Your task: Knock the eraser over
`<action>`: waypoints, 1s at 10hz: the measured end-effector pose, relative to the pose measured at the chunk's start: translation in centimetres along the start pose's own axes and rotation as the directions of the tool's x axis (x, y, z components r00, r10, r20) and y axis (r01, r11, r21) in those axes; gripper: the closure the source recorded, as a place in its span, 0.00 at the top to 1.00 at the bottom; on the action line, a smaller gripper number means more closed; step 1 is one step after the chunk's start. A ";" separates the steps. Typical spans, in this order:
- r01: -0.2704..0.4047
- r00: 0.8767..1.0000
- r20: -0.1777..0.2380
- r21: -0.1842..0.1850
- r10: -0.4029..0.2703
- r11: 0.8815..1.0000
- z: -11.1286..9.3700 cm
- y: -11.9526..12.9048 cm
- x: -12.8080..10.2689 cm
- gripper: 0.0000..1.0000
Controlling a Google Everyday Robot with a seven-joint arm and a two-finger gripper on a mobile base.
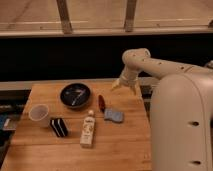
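Although it sits well apart from the gripper, the small black rectangular eraser with white stripes along its length (58, 126) is plain to see on the left front part of the pale wooden butcher-block table (125, 147). Its long side runs at a slant, from the upper left towards the lower right. I cannot tell whether it stands on an edge or lies flat. Just beside it, up and to the left, stands a white round cup (39, 114), upright with its mouth open to the top; the two look close enough to touch, though this cannot be settled. To the right of the eraser a white plastic bottle with a pale label (88, 130) lies on its side, its cap end pointing towards the far side of the table. Farther right, a blue-grey sponge-like pad (114, 116) lies flat, and just beyond it is a small dark red oblong thing (101, 102). Behind the eraser and bottle, near the far edge, sits a black round bowl (75, 95) with something pale and thin inside it.

The two-finger gripper (125, 89) hangs above the far right corner of the table, past the red thing, pointing downward. Its fingers (116, 86) are spread with a clear gap between them and hold nothing. The white jointed arm (150, 62) runs from it to the right, to the robot's bulky white body (180, 125) beside the table's right edge.
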 end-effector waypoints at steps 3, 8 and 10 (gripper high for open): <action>0.000 1.000 0.000 0.000 0.000 1.000 0.0 0.0 0.0 0.80; 0.000 1.000 0.000 0.000 0.000 1.000 0.0 0.0 0.0 0.80; 0.000 1.000 0.000 0.000 0.000 1.000 0.0 0.0 0.0 0.80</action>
